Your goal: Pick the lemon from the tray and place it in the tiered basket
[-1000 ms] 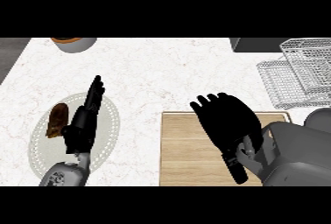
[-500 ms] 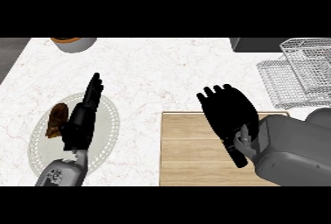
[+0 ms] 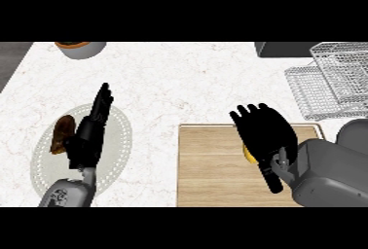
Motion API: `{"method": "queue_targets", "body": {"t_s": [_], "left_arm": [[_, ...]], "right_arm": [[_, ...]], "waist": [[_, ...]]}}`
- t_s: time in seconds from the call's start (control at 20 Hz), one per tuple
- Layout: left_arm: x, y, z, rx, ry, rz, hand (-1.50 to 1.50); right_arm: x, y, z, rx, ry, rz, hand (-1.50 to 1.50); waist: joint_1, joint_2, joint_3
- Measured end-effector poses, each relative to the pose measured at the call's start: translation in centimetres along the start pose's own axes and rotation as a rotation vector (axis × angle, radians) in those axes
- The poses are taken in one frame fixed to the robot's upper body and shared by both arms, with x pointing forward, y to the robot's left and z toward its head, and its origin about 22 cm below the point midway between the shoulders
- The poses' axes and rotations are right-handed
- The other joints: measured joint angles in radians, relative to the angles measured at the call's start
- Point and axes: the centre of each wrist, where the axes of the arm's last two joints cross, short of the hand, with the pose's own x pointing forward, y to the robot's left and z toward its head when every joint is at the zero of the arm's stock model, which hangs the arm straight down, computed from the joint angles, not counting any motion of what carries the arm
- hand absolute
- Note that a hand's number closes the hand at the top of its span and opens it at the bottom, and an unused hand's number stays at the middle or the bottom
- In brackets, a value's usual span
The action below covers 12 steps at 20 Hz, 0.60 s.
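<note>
The right robot hand (image 3: 265, 133) hangs flat and open-fingered over the lemon (image 3: 248, 154) on the wooden tray (image 3: 212, 170). The left robot hand (image 3: 92, 132) rests open above a plate (image 3: 119, 146); the tiered basket (image 3: 332, 80) stands well apart on the worktop (image 3: 179, 82).

Kitchen: marble counter (image 3: 187, 78); wire tiered basket (image 3: 327, 80).

I see my right hand (image 3: 265, 132) spread flat, fingers straight, over the wooden tray (image 3: 215, 170), with a sliver of the yellow lemon (image 3: 247, 154) showing at its left edge. My left hand (image 3: 90, 133) rests open above the oval plate (image 3: 122, 141), beside a brown pastry (image 3: 62, 134). The wire tiered basket (image 3: 332, 80) stands at the counter's (image 3: 179, 82) far right.
</note>
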Motion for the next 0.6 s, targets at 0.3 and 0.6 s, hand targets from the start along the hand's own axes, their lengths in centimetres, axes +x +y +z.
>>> {"method": "queue_targets", "body": {"t_s": [0.3,0.6], "left_arm": [[-0.1,-0.5,0.1,0.006,-0.002,0.0,0.0],[-0.1,-0.8,0.5,-0.006,-0.005,0.006,0.0]], "right_arm": [[-0.6,1.1,-0.6,0.005,-0.006,-0.018,-1.5],[-0.8,0.9,-1.5,0.011,-0.009,-0.053,-1.5]], "waist": [[0.004,0.002,0.0],[0.007,0.002,0.0]]}}
